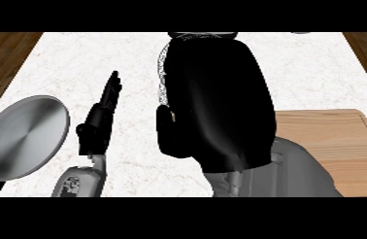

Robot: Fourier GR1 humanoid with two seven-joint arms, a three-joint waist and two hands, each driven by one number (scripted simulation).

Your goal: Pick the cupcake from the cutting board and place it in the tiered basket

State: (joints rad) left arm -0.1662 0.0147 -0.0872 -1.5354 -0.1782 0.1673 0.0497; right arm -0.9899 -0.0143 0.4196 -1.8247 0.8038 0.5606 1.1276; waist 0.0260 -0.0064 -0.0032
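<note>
Black fills the middle of the head view: the right hand (215, 107) is raised close to the camera, back toward it, so whether it grips anything cannot be told. The cupcake is nowhere visible; the tiered basket is mostly hidden behind the hand. Likely the carry is under way. Left hand (100, 119) rests open, fingers up. Cutting board (323, 136) lies right on the marble bench (86, 58), a metal plate (28, 136) left.

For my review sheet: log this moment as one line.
right hand: raised, blocks view, grasp unclear | left hand: open, resting | cutting board: cupcake unseen | basket: mostly hidden behind right hand
</note>
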